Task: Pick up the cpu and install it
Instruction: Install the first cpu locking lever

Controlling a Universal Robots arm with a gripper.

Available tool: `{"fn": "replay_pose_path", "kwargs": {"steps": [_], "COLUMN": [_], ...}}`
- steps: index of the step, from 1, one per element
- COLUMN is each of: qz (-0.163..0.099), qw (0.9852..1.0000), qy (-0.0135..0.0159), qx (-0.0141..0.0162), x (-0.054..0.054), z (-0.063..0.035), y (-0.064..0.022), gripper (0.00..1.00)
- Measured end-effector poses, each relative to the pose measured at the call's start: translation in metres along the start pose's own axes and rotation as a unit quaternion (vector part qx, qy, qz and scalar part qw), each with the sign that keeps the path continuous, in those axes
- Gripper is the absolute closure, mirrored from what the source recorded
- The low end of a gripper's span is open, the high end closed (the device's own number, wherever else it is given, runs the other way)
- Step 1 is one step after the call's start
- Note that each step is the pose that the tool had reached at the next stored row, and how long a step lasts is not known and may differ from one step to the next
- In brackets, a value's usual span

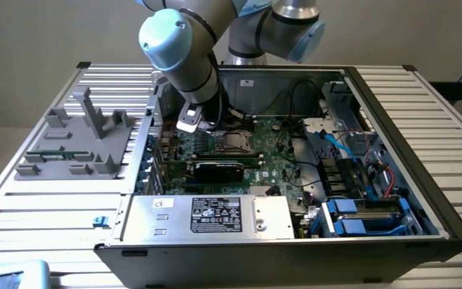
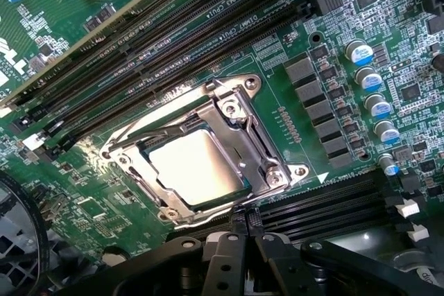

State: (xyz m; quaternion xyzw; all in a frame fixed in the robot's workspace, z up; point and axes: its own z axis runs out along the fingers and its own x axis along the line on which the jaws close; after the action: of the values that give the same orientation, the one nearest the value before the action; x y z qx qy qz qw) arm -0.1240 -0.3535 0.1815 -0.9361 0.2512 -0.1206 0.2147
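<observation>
1. At the exterior view's left, a grey plastic holder [image 1: 74,141] stands on the slatted desk [image 1: 46,211], just beside the open computer case [image 1: 295,265]. It is well apart from me. I think it is a rack where parts wait, but I cannot tell what lies in it.
2. My arm [image 1: 187,60] reaches down from the far side into the case, close to its left wall. It leans in like that so my fingers can get over the green board [image 1: 283,162].
3. My fingers [image 2: 239,239] are pressed together, and there is nothing between them. They hang just above the board, right beside the socket.
4. A little to the right of my fingers, the cpu [image 2: 198,168] lies flat in the socket with its shiny side up. The metal frame [image 2: 243,112] goes all around it. I think the frame is there to press the chip down so it cannot slip. To me the cpu looks like it is in its home already. I cannot tell if the frame is locked.
5. Nearer than the socket, a black card [image 1: 223,170] stands on its edge in the board.
6. At the near right of the case sit blue plastic holders [image 1: 348,211], well apart from my fingers.
</observation>
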Motion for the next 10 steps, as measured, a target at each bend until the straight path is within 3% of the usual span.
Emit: {"fn": "replay_pose_path", "kwargs": {"steps": [10], "qz": [0.001], "qw": [1.0000], "qy": [0.0021], "qx": [-0.0003], "x": [0.0008], "z": [0.0010], "y": [-0.0015], "gripper": [0.88]}}
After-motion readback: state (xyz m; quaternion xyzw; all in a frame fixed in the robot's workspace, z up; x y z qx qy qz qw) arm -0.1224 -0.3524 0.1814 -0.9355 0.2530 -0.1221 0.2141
